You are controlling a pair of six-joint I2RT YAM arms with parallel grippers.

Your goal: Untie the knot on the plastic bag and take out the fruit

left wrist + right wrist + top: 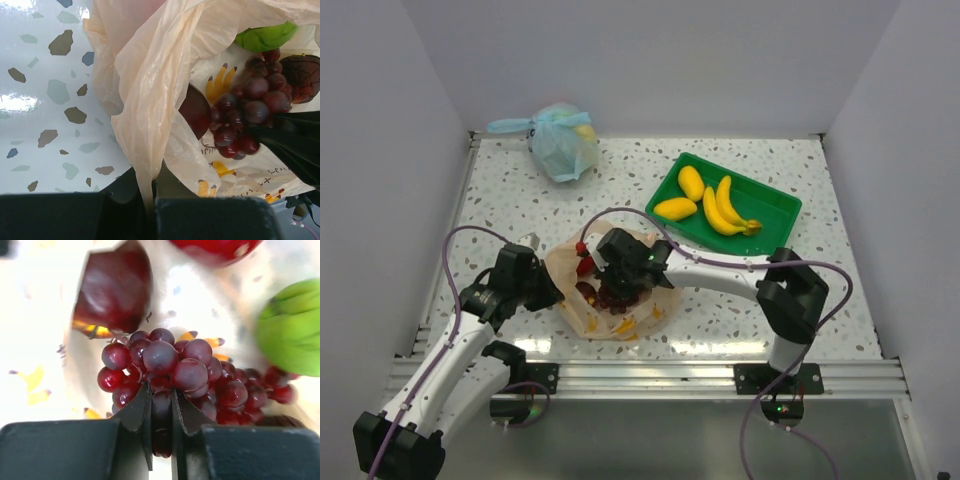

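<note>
Right wrist view: right gripper [161,401] is clamped on the near edge of the grapes [175,372], fingers pinched in tight, bunch spread just ahead of the tips. The bunch's long axis runs across this view, left to right, reaching toward the lime [295,335] at right. Maroon fruit [115,290] is up left and red apple [215,246] at the top edge, both apart from the fingers. All of it sits inside the plastic bag [585,318], mid-way across the table [500,200], between the two arms.

Left wrist view: left gripper [152,202] is closed on a twisted strip of the bag's rim, plastic pulled taut up from the pinch, mouth gaping toward the grapes. No tied knot is visible in any view, so I judge it undone.

Top view: green tray [780,207] lies beyond and to the right of the bag, on the right arm's side, holding bananas [725,210] and mangoes [676,208]. Blue bag [560,145] sits far back left, well apart.

Step in hand, my guess: lifting the grapes out, partway through unloading. The coming move turns on this: the tray is beyond and right of the pinch and the right arm is nearer, so the path is up through the mouth, then out right. Risk: the grip is on one edge only, so the bunch may swing or snag the film.
</note>
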